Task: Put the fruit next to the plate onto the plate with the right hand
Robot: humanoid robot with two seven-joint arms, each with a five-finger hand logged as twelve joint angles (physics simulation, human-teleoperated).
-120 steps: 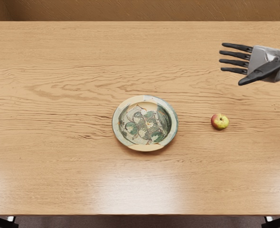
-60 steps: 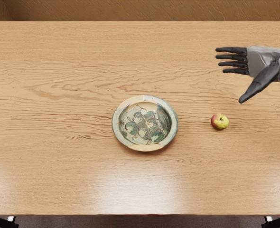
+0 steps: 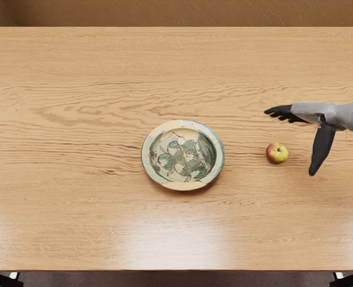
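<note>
- Wooden table [image 3: 75,72]: light oak-type grain, fills nearly the whole head view; back edge runs along the top of the pic, front edge near the bottom.
- Patterned plate [image 3: 145,156]: round, cream rim w/ green leaf or fruit motifs inside; lies flat approx. at the table's centre. Nothing rests on it.
- Right hand [image 3: 308,113]: grey palm, black digits; arm enters from the pic's right edge at mid-height. Hand is spread wide and has hold of nothing. Fingers [image 3: 278,112] are extended and point toward the pic's left. Thumb [image 3: 320,152] is swung well away from them and points toward the pic's bottom. Fingers show up-pic of the fruit and the thumb just to its right, so the spread hand brackets it on two sides w/o touching it.
- Apple [image 3: 277,153]: small, red-yellow, stem end up; sits on the bare table to the right of the plate, clearly apart from the rim, i.e. not on the plate.
</note>
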